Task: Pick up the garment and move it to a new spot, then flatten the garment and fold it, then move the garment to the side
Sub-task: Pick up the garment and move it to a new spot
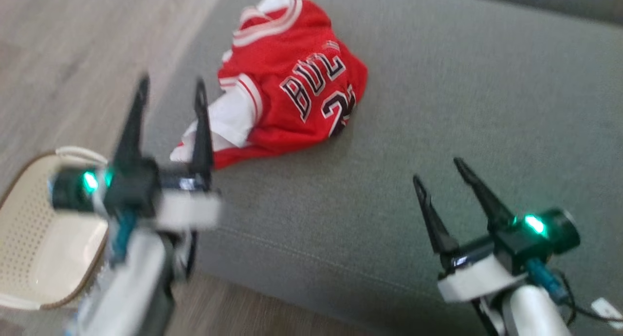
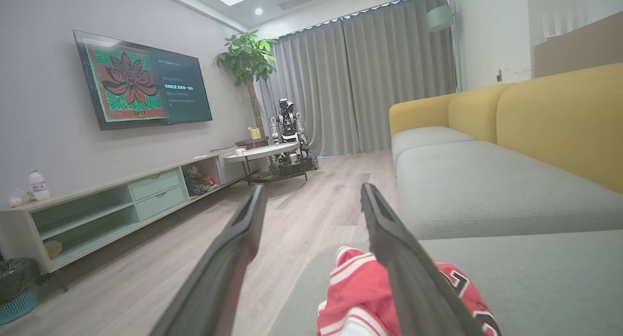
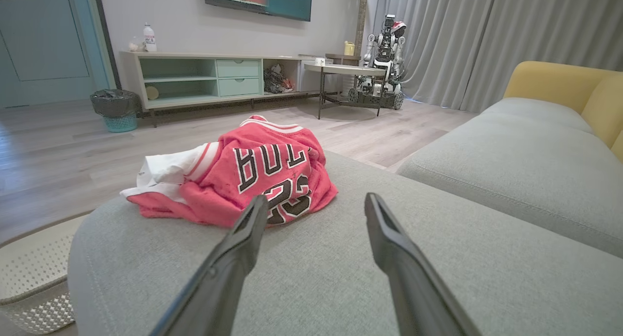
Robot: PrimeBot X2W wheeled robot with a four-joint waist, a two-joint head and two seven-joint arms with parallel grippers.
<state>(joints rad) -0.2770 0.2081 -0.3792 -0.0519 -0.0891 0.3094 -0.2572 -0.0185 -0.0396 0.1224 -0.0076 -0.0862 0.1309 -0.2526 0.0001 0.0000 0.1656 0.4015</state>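
The left tool (image 1: 171,82) is hanging released, its two dark fingers standing well apart and gripping nothing. In the head view its right finger is crossing in front of the white near corner of the garment (image 1: 292,83). In the left wrist view the same tool (image 2: 312,190) is looking over the red heap (image 2: 355,287), which is lying low and just ahead, slightly to the right of the gap between the fingers. Whether that finger is touching the cloth, I cannot tell.

The right tool (image 1: 436,169) is also hanging released and empty, well apart from the garment, which is lying ahead of it and off to its left. From its own wrist camera the right tool (image 3: 316,198) is facing the heap (image 3: 263,170) broadside.

The garment is sitting crumpled on the grey sofa (image 1: 462,107), close to the seat's left edge. Its long axis is running from the white near-left corner away toward the far striped trim. A pale perforated basket (image 1: 29,219) is standing on the floor beside the left arm.

The left arm is looking plainly nearer, so the pick-up is probably falling to it, with a short reach forward and slightly right.
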